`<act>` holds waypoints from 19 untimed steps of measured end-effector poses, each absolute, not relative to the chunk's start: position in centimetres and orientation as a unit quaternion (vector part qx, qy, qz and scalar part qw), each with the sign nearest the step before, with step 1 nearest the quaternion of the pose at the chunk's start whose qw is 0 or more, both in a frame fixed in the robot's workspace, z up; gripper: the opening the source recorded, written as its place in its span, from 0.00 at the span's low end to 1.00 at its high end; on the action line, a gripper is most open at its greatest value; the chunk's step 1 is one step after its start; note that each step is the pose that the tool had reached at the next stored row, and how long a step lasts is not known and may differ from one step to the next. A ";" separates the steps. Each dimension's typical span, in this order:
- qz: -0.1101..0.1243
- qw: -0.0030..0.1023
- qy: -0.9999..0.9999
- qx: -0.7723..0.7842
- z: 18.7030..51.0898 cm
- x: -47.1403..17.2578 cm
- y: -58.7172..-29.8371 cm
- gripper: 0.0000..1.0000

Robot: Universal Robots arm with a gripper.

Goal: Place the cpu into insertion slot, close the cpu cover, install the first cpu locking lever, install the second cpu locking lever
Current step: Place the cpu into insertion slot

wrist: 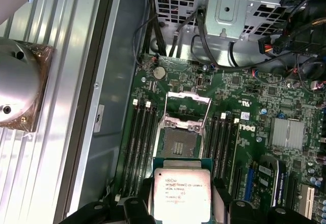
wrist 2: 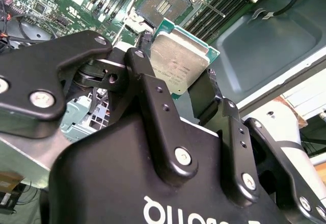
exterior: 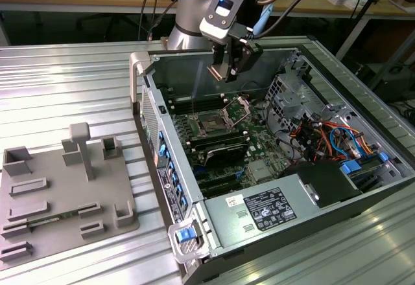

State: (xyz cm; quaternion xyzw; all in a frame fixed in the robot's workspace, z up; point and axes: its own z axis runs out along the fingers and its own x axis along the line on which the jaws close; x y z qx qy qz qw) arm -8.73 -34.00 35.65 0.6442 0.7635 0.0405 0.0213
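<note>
My gripper (exterior: 225,71) hangs over the open computer case, shut on the cpu (wrist 2: 178,63), a flat square chip with a silver-grey top and a green edge. In both wrist views the black fingers (wrist 2: 153,96) clamp the chip's two opposite sides. In the first wrist view the cpu (wrist: 182,193) hovers just off one edge of the insertion slot (wrist: 179,143), whose dark centre lies bare. The cpu cover (wrist: 187,109) stands swung open at the slot's far side. In the exterior view the insertion slot (exterior: 211,124) sits below the gripper, with the cpu cover (exterior: 237,109) raised behind it.
Long black memory slots (wrist: 140,142) flank the socket on both sides. A metal drive cage (exterior: 292,97), coloured cables (exterior: 331,136) and the power supply (exterior: 272,207) fill the case toward the exterior view's right. A grey fixture tray (exterior: 65,194) lies outside, at the exterior view's left.
</note>
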 end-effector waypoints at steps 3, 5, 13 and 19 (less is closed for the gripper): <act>0.040 0.021 0.763 0.644 35.5 -8.7 -34.0 0.55; 0.040 0.021 0.763 0.644 35.4 -8.7 -34.0 0.55; 0.040 0.020 0.764 0.644 35.2 -8.7 -34.0 0.55; 0.040 0.020 0.764 0.644 35.2 -8.7 -34.0 0.55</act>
